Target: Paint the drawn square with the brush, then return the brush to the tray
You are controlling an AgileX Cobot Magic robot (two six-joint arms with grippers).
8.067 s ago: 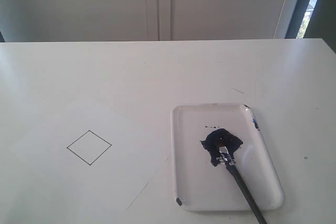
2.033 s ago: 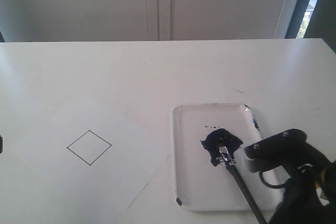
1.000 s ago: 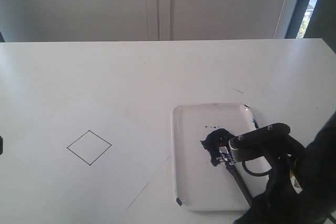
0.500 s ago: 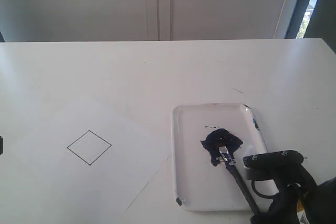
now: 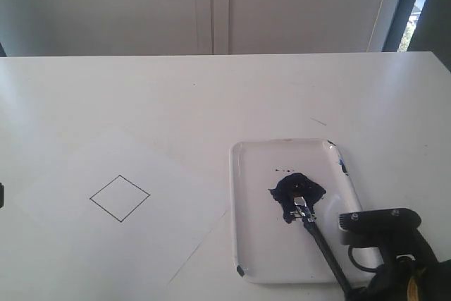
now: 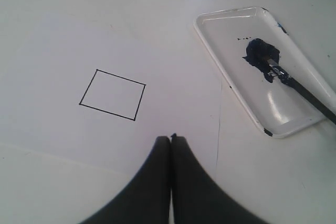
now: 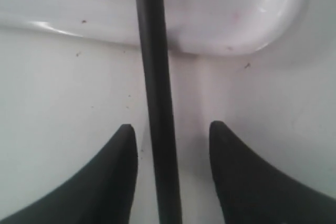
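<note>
The drawn square (image 5: 120,198) is a thin black empty outline on the paper sheet, also seen from the left wrist as the square (image 6: 112,95). The brush (image 5: 320,243) lies with its bristles in the blue paint blob (image 5: 297,192) on the white tray (image 5: 254,259), its black handle running over the near rim. In the right wrist view the handle (image 7: 156,98) passes between the fingers of my open right gripper (image 7: 171,128), with gaps on both sides. My left gripper (image 6: 170,139) is shut and empty, hovering near the paper's edge.
The white paper sheet (image 5: 106,174) lies flat on the white table. The right arm's wrist housing (image 5: 384,222) sits by the tray's near right corner. A wall stands behind the table's far edge.
The right arm has come in from the lower right, swung over the tray, then dropped back and lower toward the brush handle. Brush, tray and paper have not moved.
</note>
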